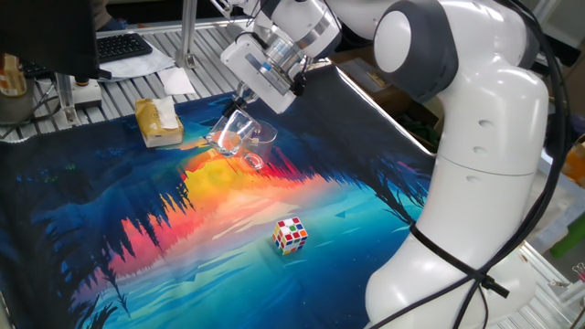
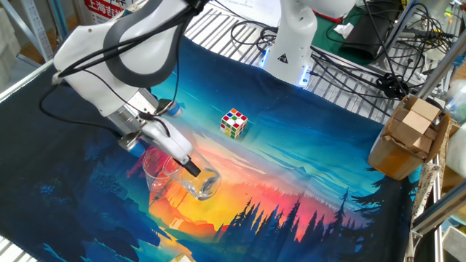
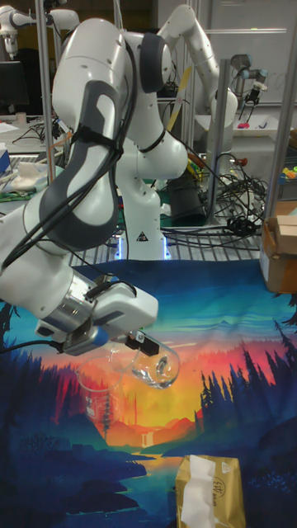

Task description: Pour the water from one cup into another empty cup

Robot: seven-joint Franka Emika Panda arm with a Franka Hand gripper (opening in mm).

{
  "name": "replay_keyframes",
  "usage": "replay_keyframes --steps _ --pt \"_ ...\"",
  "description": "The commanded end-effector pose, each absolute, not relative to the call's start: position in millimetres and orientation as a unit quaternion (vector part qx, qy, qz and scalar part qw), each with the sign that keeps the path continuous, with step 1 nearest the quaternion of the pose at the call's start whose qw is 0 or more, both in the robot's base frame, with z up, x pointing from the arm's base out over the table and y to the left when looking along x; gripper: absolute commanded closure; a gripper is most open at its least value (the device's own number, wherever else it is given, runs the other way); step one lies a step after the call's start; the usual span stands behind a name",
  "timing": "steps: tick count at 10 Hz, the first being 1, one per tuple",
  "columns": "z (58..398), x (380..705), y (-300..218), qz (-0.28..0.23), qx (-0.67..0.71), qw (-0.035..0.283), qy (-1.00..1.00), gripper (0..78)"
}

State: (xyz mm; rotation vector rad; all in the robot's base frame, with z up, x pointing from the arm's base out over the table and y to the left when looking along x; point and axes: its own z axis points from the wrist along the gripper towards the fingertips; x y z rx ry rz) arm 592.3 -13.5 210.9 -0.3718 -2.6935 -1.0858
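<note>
The gripper (image 2: 191, 167) is seen closed on a clear glass cup (image 2: 201, 183), which is tipped well over on its side, mouth aimed toward a second, upright glass cup (image 2: 162, 171) standing just beside it on the printed cloth (image 2: 306, 182). In the tall fixed view the held cup (image 3: 157, 363) is pinched at its rim by dark fingertips (image 3: 142, 341), the jaws narrowed to the thickness of the glass wall. The water is hard to pick out; a faint glint low in the tilted cup may be it, though that cannot be told for certain through the reflections.

Handling is judged as follows: thin, rigid, smooth glass, light when nearly empty, brittle if knocked against the other cup or dropped. A rim pinch is what is being used, and it is judged slippery; a firm, steady squeeze is called for, with slow rotation so the cup is not levered out of the pads. The receiving cup (image 1: 260, 133) is free-standing and could be nudged over easily.

The cloth is soft, matte, printed with a sunset forest. A Rubik's cube (image 1: 291, 234), hard plastic with glossy stickers, is set well apart. A tan tissue pack (image 1: 157, 122) lies near the cups, soft and crumpled at the top
</note>
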Motion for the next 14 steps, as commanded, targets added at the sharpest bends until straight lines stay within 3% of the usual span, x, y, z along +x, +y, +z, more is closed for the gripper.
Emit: replay_keyframes --steps 1,14 --pt "212.4 591.8 -14.8 -0.377 -0.133 0.109 -0.91 76.3" --pt "207.2 589.4 -24.8 -0.413 -0.17 0.135 -0.885 76.3"
